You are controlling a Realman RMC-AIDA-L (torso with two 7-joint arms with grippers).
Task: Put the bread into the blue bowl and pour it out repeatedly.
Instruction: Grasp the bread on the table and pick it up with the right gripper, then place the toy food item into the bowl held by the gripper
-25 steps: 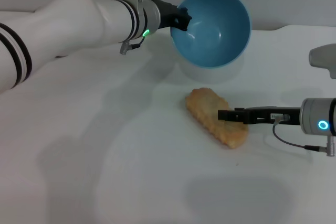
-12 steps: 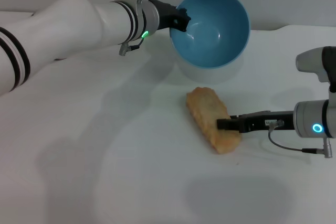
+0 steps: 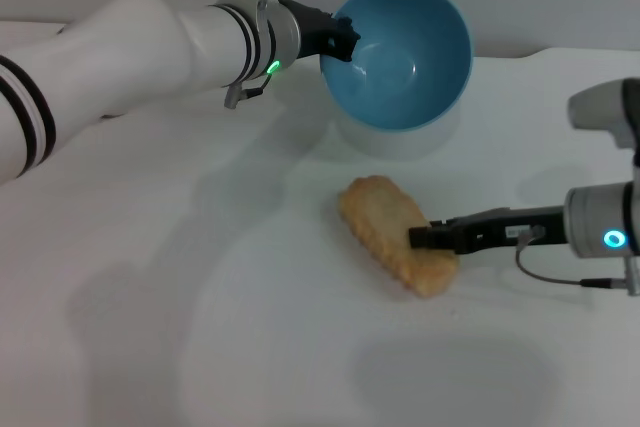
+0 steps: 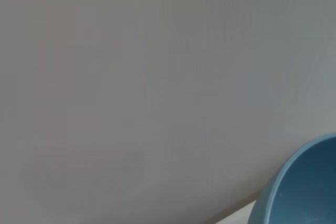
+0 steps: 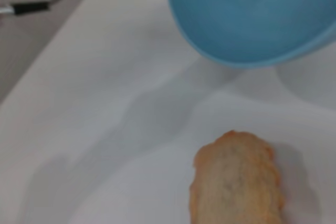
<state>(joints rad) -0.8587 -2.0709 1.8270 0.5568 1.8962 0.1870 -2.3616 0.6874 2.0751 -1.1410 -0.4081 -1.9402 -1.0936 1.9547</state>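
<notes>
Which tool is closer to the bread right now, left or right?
Right. The right tool is at the bread, over its near-right end. The left tool is up at the rim of the tilted blue bowl, beyond the bread.

surface: white table (image 3: 200, 347) | on it: bread (image 3: 392, 232), lying flat, mid-right, ridged edges

Bowl (image 3: 405, 52): smooth glossy blue, plastic-looking, highlights inside. Bread (image 3: 395, 232): matt golden crust, rough grainy, ridged edges. Tabletop (image 3: 200, 327): plain white, smooth, matt. Arm shells (image 3: 130, 47): glossy white plastic; hands matt black.
</notes>
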